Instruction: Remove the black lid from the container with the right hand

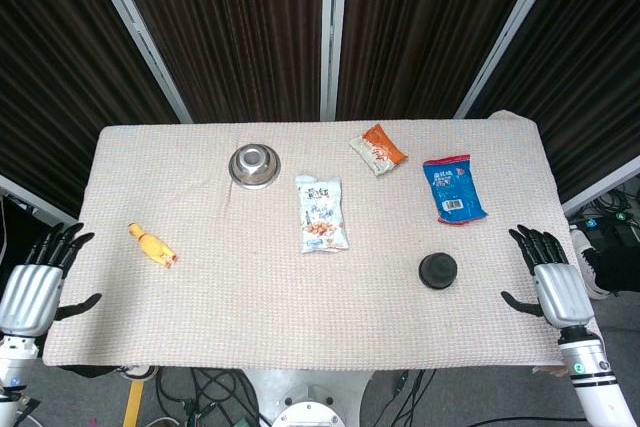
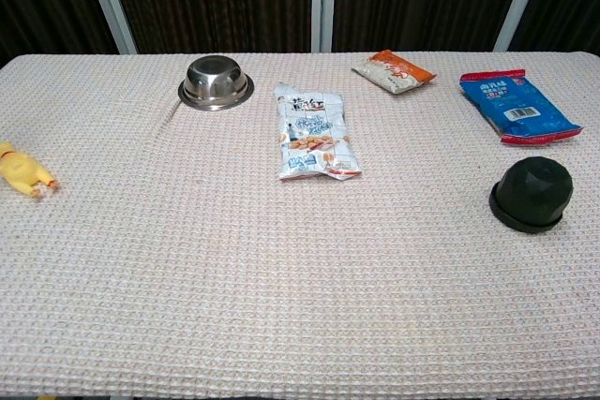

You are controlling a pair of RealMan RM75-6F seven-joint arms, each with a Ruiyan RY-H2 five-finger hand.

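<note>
A small round black lidded container (image 1: pixel 438 271) sits on the cloth at the right front; the chest view shows its domed black lid (image 2: pixel 532 192) on top. My right hand (image 1: pixel 548 277) hovers at the table's right edge, right of the container and apart from it, fingers spread, holding nothing. Over at the left edge, my left hand (image 1: pixel 38 282) is likewise open and empty. Neither hand appears in the chest view.
A steel bowl (image 1: pixel 254 165) stands at the back left. A white snack bag (image 1: pixel 322 213) lies mid-table, an orange packet (image 1: pixel 378 149) and a blue packet (image 1: pixel 453 188) at the back right. A yellow rubber chicken (image 1: pixel 152 245) lies at the left.
</note>
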